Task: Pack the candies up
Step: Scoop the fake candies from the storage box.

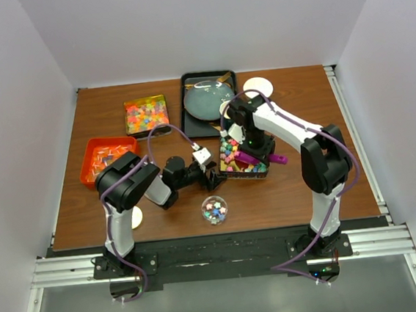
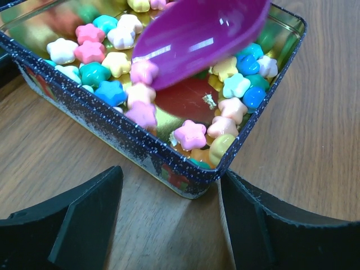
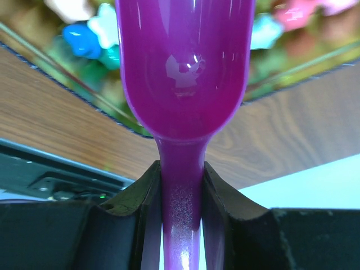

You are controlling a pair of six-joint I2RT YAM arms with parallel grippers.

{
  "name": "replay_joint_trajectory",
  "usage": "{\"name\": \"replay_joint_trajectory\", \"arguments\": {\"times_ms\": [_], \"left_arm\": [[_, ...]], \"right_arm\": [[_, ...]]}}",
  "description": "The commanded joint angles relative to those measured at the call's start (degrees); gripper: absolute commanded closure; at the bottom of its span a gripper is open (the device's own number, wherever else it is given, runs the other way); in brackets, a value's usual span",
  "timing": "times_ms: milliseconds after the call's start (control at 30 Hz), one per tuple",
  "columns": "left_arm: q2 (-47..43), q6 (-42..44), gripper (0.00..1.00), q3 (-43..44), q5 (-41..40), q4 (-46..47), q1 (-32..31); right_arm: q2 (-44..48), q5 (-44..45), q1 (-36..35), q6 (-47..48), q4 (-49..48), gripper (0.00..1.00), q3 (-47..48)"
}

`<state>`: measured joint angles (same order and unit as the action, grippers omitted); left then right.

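Observation:
Pastel star-shaped candies lie in a dark blue speckled tin, at the table's middle in the top view. My right gripper is shut on the handle of the purple scoop. The scoop bowl tilts down into the tin among the candies and looks empty. My left gripper is open on the table, its fingers either side of the tin's near corner. In the top view it sits at the tin's left edge. A small clear jar holds some candies.
A clear box of mixed-colour gummies and an orange tray of wrapped pieces stand at the left. A black tray with a grey plate is at the back. White round lids lie at the back right and front left.

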<state>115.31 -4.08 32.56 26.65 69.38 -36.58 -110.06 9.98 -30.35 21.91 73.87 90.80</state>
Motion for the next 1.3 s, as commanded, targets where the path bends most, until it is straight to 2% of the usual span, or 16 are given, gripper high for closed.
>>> {"name": "replay_joint_trajectory", "arguments": {"times_ms": [0,533,1033,1267], "left_arm": [[1.15,-0.85,0.25,1.99,-2.04,2.51,-0.42],[1.85,-0.93,0.26,2.95,-3.98,1.63,-1.13],[1.5,-0.85,0.26,2.16,-4.33,1.37,-1.48],[0.01,0.03,0.26,2.16,-3.37,-0.65,-1.57]], "right_arm": [[2.22,-2.68,-1.64,-4.68,0.4,1.0,-1.25],[-4.54,-5.14,-2.17,-15.84,-0.3,1.0,2.88],[-13.6,-6.99,-1.91,-19.63,-1.71,1.0,13.43],[-18.87,-9.8,0.03,-18.58,-2.24,1.0,24.4]]}}
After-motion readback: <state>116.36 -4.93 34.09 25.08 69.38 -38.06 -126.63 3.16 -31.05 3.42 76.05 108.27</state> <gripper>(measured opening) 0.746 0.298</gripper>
